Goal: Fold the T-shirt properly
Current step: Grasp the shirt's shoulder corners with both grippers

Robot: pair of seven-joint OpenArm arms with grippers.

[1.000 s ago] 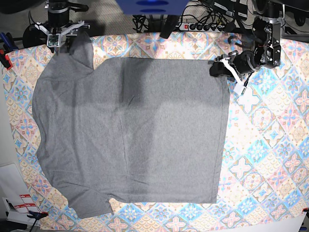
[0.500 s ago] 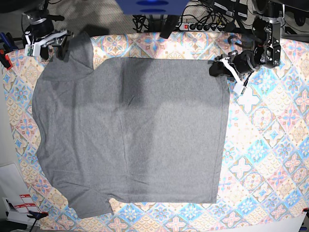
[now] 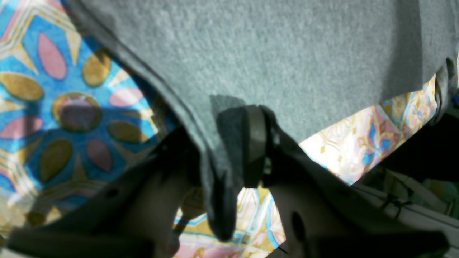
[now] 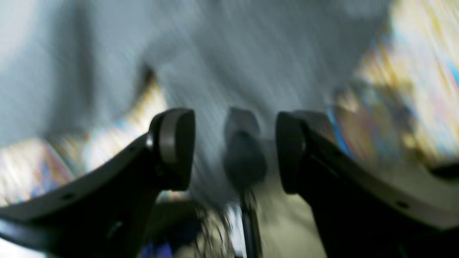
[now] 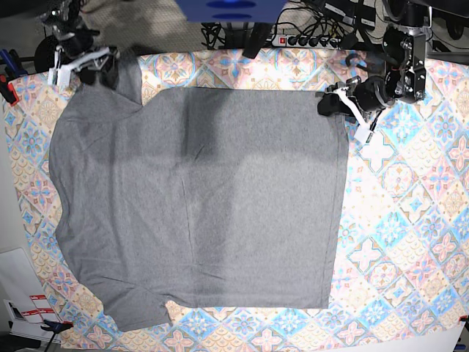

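Observation:
The grey T-shirt (image 5: 198,198) lies spread flat on the patterned cloth (image 5: 410,220). Its sleeves point to the left and its hem runs down the right side. In the base view my left gripper (image 5: 331,103) sits at the shirt's top right corner. The left wrist view shows that gripper (image 3: 226,150) shut on a pinched fold of the T-shirt (image 3: 287,53) hem. My right gripper (image 5: 82,64) hovers at the top left, beside the upper sleeve (image 5: 126,73). The right wrist view is blurred, with the gripper (image 4: 233,150) open and grey fabric (image 4: 251,53) beyond its fingers.
A power strip (image 5: 308,40) and cables lie behind the table's far edge. White papers (image 5: 22,301) sit off the cloth at the bottom left. A red clamp (image 5: 7,89) is at the left edge.
My right gripper swung left from above the upper sleeve, then back a little toward it, and its jaws spread wider. The left gripper and the shirt stayed put.

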